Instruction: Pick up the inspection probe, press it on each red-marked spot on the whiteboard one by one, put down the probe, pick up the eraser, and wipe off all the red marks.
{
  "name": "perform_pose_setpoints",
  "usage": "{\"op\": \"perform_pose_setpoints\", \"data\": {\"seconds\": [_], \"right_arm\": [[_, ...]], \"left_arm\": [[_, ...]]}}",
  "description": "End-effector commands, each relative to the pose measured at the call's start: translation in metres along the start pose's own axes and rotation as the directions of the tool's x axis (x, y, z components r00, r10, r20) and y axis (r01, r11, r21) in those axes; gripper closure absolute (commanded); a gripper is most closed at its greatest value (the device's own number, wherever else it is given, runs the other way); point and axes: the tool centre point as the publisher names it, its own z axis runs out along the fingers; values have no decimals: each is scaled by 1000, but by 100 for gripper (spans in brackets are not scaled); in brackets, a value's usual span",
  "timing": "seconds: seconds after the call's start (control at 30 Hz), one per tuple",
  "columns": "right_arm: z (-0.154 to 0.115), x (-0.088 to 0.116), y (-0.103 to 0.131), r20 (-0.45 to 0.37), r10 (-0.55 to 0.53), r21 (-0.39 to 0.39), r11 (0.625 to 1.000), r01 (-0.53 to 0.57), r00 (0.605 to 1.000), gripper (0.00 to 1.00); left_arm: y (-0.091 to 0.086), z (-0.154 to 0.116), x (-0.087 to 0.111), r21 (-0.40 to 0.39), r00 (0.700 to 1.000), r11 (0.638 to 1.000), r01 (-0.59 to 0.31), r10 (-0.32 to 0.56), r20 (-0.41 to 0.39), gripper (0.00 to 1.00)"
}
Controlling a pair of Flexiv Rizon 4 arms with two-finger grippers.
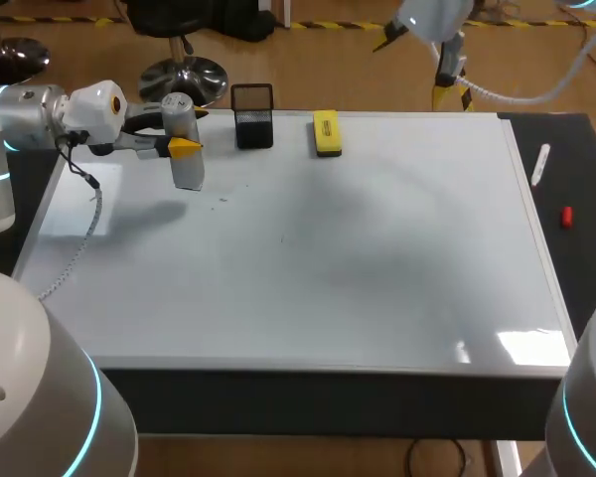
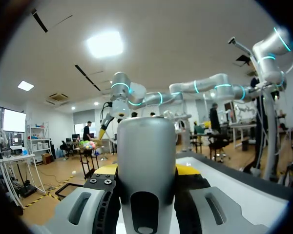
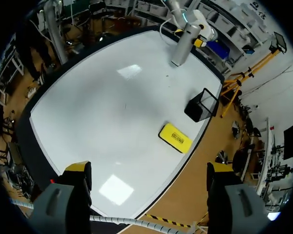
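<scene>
1. In the upper left of the head view, the left arm (image 1: 40, 114) came in from the left edge. Its jaws were clamped on the inspection probe (image 1: 186, 149), a grey cylinder held roughly upright over the upper-left part of the whiteboard (image 1: 308, 288).
2. The left wrist view showed the probe filling the gap between the jaws, with a yellow fingertip (image 2: 105, 169) pressed against each of its sides.
3. The probe's shadow lay on the board just below it in the head view, and its lower end looked clear of the surface.
4. A thin cable (image 1: 79, 238) trailed from the left arm across the left side of the board.
5. At the top of the head view, right of centre, the right arm (image 1: 432, 20) hung beyond the far edge of the board. Its jaws stood wide apart and held nothing, as the right wrist view confirmed.
6. A yellow eraser (image 1: 326, 133) lay flat on the board near its far edge, at upper centre, well apart from both arms.
7. A black mesh pen holder (image 1: 253, 117) stood just to the eraser's left, between it and the probe.
8. On the dark strip of worktop (image 1: 581, 159) at the right lay a white marker (image 1: 540, 164) and, nearer the camera, a small red cap (image 1: 566, 217).
</scene>
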Motion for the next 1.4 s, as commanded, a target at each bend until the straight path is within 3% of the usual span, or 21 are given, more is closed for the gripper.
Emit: {"op": "perform_pose_setpoints", "data": {"seconds": [0.03,0.47,0.53,1.1,1.2,1.4], "right_arm": [[-19,11,3,13,18,79,997,-19,1000,0],[-29,22,1,43,42,61,997,-45,998,0],[-27,24,0,7,75,65,995,-76,997,0],[-26,24,-1,11,64,61,996,-65,998,0],[-26,24,-1,11,64,61,996,-65,998,0],[-26,24,-1,11,64,61,996,-65,998,0]], "left_arm": [[-2,1,1,-2,1000,1000,-1,1,2,100],[-2,1,1,-2,1000,1000,-1,1,2,100],[-2,1,1,-2,1000,1000,-1,1,2,100],[-2,1,1,-2,1000,1000,-1,1,2,100],[5,-2,3,3,1000,1000,17,-17,3,100],[3,2,-17,-6,999,1000,7,-7,-31,100]]}}
